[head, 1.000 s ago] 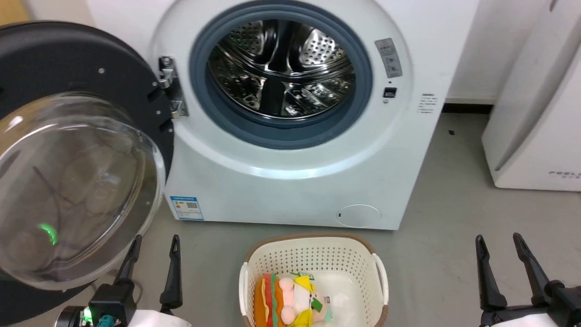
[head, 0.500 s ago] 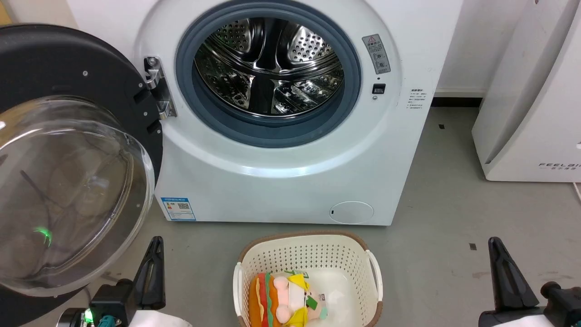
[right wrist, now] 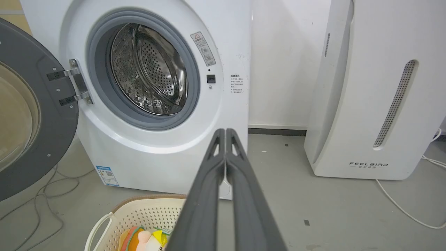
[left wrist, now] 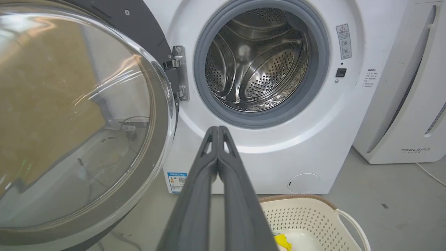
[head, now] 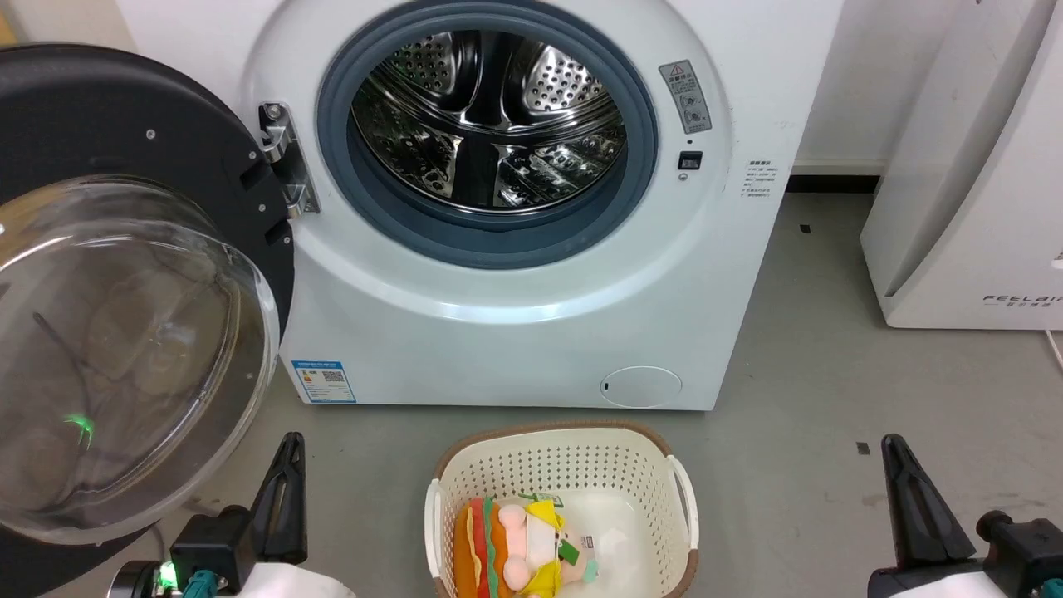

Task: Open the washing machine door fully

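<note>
— while the washing machine door [head: 108, 100] hangs out left of the washing machine [head: 515, 332], which arm's nearer?
— left gripper [left wrist: 218, 146], pinched empty, by that machine's left corner; right gripper [right wrist: 225, 146] pinched too.

Washing machine door [head: 124, 108] cut off at left edge. Basket [head: 498, 473] and plush toy [head: 515, 548] cropped at bottom. Warning sticker [head: 685, 95] text too small; blue label [head: 322, 380] print probably illegible too.

The washing machine [head: 498, 332] stands at twelve o'clock. The washing machine door [head: 100, 108] hangs open at nine, a basket [head: 556, 465] sits before the machine at six, and an appliance [head: 972, 208] stands at three.
</note>
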`<state>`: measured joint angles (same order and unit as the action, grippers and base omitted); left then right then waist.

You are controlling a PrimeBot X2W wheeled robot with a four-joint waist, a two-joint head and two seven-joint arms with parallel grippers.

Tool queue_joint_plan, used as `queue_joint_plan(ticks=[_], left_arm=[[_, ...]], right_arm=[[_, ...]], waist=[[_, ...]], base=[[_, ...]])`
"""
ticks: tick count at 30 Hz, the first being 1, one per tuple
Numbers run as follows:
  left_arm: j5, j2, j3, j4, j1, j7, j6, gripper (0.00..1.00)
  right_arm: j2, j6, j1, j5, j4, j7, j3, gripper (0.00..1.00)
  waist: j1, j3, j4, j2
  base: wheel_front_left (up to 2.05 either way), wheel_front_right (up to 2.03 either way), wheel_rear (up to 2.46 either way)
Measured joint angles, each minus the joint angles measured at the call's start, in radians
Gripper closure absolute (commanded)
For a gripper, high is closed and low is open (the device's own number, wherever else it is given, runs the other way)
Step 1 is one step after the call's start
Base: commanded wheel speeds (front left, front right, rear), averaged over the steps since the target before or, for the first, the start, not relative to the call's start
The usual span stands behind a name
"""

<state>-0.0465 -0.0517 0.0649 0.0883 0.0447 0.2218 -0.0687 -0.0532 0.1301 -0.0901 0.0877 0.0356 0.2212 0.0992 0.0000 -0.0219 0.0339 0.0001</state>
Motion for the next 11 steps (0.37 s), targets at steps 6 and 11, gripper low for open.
queue_joint_plan(ticks=[6, 11], left_arm=[[0.002, 0.0, -0.006, -0.005, -0.001, -0.01, 0.006, 1.0], [0.002, 0.0, -0.009, -0.009, -0.002, -0.02, 0.008, 1.0]], right_arm=[[0.0, 0.0, 0.002, -0.007, -0.001, -0.012, -0.006, 1.0], [0.0, 0.0, 0.005, -0.009, -0.003, -0.024, -0.009, 1.0]], waist=[[0.0, 0.001, -0.002, 0.0], [0.0, 0.002, -0.003, 0.0]], base=[[0.0, 0.0, 0.0], [0.0, 0.0, 0.0]])
